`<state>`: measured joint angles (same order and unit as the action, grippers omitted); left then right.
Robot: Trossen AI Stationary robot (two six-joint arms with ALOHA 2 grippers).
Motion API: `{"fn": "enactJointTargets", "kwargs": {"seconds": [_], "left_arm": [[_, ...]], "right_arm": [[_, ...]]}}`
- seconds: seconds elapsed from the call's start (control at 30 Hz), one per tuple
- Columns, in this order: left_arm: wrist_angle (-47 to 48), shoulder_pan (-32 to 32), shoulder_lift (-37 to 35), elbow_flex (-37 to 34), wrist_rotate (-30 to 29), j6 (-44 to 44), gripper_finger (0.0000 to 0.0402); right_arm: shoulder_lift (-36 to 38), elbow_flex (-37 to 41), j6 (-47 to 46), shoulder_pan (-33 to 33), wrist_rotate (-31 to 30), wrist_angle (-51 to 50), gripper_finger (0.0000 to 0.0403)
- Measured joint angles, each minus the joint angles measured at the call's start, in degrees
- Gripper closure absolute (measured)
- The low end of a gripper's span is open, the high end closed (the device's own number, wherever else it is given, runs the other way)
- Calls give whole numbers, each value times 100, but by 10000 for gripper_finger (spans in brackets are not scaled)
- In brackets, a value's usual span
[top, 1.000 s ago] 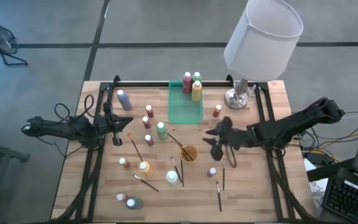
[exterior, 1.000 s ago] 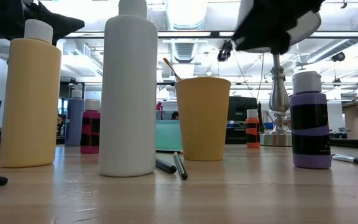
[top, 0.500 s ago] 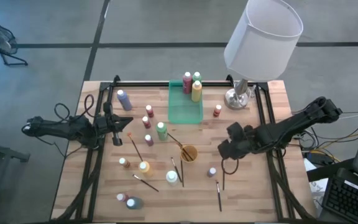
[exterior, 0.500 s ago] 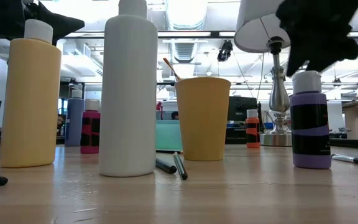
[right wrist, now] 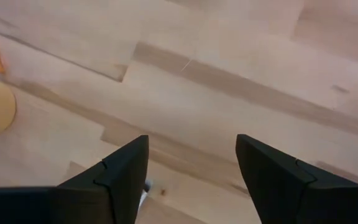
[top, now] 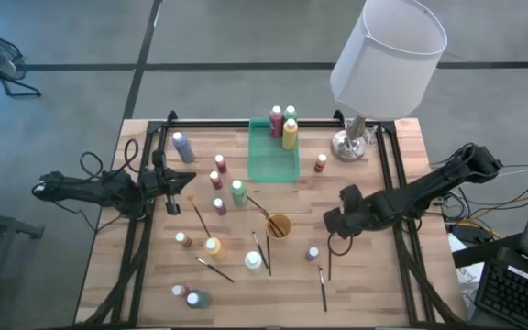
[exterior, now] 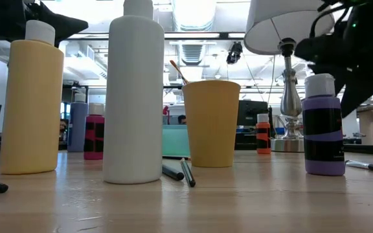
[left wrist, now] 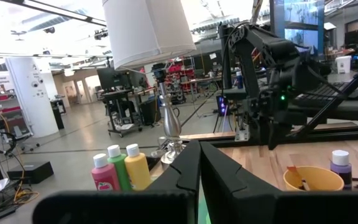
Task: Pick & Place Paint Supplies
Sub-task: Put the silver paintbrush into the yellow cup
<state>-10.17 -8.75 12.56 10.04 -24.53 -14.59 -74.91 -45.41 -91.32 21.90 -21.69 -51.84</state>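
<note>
high view, purple bottle (top: 313, 253) upright, right tool (top: 335, 223) spread beside it

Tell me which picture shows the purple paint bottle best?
The low view: the purple paint bottle stands close, showing its pale cap and dark label. The high view shows it as a tiny dot; the left wrist view catches only its top; the right wrist view doesn't clearly show it.

Bright, even overhead light — glaring ceiling fixtures (exterior: 193, 13) in the low view, soft shadows, blurred near fingers.
</note>
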Motion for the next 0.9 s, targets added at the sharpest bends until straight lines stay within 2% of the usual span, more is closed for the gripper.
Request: {"fn": "enactJointTargets", "kwargs": {"seconds": [0.27,0.53,0.73,0.9], "left_arm": [[0,0,0,0,0,0,385],[0,0,1,0,-1,0,385],[2,0,2,0,1,0,385],[1,0,0,0,1,0,385]], "right_arm": [[-772,-31,263,1,504,501,192],[-1607,-66,-141,67,1282,779,182],[-2041,-270,-127,100,1395,808,170],[-1989,-303,-18,97,1338,788,172]]}}
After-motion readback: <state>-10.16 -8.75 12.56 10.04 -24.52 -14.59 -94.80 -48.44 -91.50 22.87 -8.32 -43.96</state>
